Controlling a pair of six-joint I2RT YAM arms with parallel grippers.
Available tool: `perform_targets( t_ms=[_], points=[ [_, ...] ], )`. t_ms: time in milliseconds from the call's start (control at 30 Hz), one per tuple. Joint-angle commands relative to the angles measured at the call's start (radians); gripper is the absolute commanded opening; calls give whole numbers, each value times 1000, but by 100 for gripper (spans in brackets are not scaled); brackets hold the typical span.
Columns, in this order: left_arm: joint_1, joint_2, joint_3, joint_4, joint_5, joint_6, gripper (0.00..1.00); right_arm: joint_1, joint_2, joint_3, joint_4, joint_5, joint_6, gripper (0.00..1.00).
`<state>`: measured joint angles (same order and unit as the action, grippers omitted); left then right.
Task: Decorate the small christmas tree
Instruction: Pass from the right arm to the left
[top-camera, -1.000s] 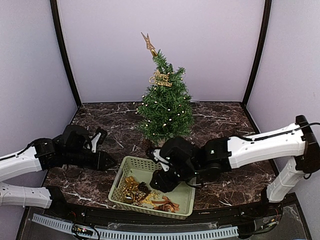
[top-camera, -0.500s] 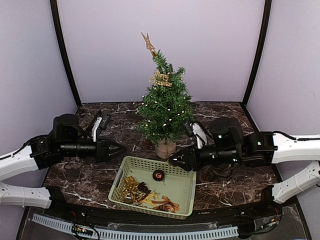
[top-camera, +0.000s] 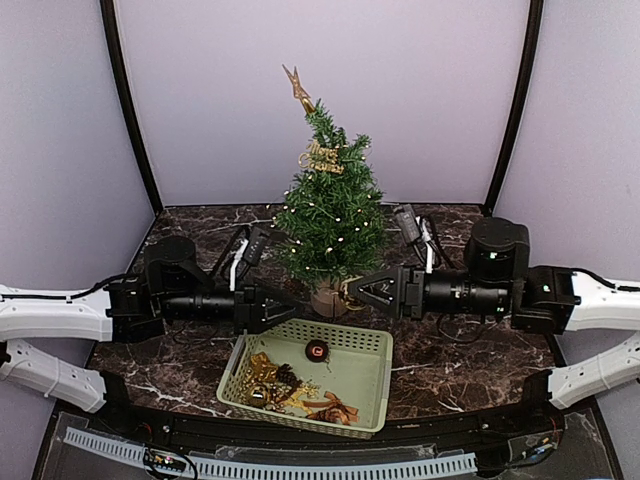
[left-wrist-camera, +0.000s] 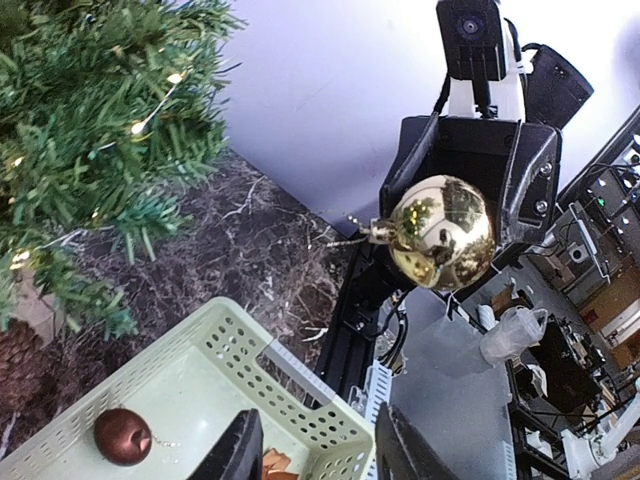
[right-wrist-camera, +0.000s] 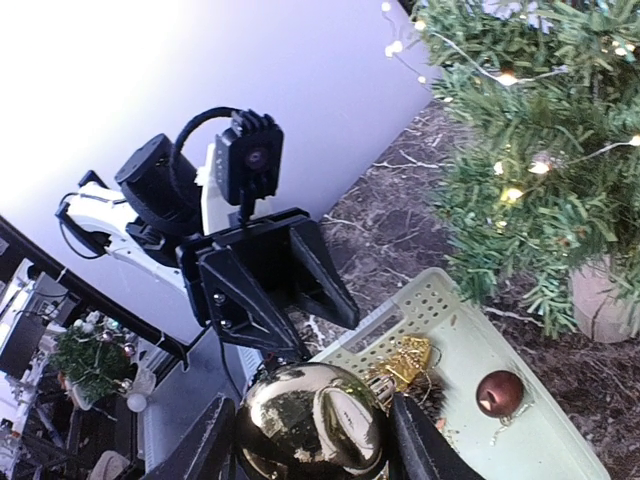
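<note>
The small christmas tree (top-camera: 330, 215) stands at the back centre on its tan base (top-camera: 330, 298), with lights, a gold sign (top-camera: 322, 157) and a gold topper (top-camera: 297, 85). My right gripper (top-camera: 357, 293) is shut on a shiny gold ball (right-wrist-camera: 312, 420), held just in front of the tree base, above the basket's far rim. The ball also shows in the left wrist view (left-wrist-camera: 442, 232). My left gripper (top-camera: 288, 303) is open and empty, pointing at the right gripper a short gap away. Its fingers (left-wrist-camera: 240, 455) hang over the basket.
A pale green basket (top-camera: 365, 335) sits in front of the tree. It holds a dark red ball (top-camera: 316, 350), gold ornaments (top-camera: 262, 378) and a brown bow (top-camera: 332, 408). Purple walls close the back and both sides.
My right gripper has come up out of the basket and swung toward the tree base. My left gripper has moved right to face it. The red ball now lies uncovered in the basket.
</note>
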<state>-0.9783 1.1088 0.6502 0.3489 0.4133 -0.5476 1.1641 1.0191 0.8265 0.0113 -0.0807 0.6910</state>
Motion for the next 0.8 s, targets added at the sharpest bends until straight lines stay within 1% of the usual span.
perform_targets(
  t_ms=[0, 133, 200, 433, 533, 567, 700, 767],
  points=[
    [-20, 35, 40, 154, 37, -22, 43, -5, 7, 34, 141, -109, 15, 47],
    [-34, 53, 42, 223, 59, -43, 48, -5, 17, 39, 185, -165, 21, 47],
    [-39, 65, 54, 227, 70, -43, 49, -4, 26, 42, 205, -190, 27, 47],
    [-55, 101, 80, 261, 109, -49, 50, -6, 59, 61, 231, -251, 27, 46],
    [-57, 112, 84, 287, 118, -62, 41, -6, 70, 65, 237, -263, 27, 46],
    [-57, 113, 84, 292, 119, -64, 36, -5, 72, 65, 237, -263, 28, 46],
    [-60, 114, 75, 311, 122, -76, 23, -6, 68, 63, 236, -261, 27, 46],
    [-60, 109, 63, 327, 121, -83, 19, -6, 69, 61, 236, -263, 26, 46]
  ],
)
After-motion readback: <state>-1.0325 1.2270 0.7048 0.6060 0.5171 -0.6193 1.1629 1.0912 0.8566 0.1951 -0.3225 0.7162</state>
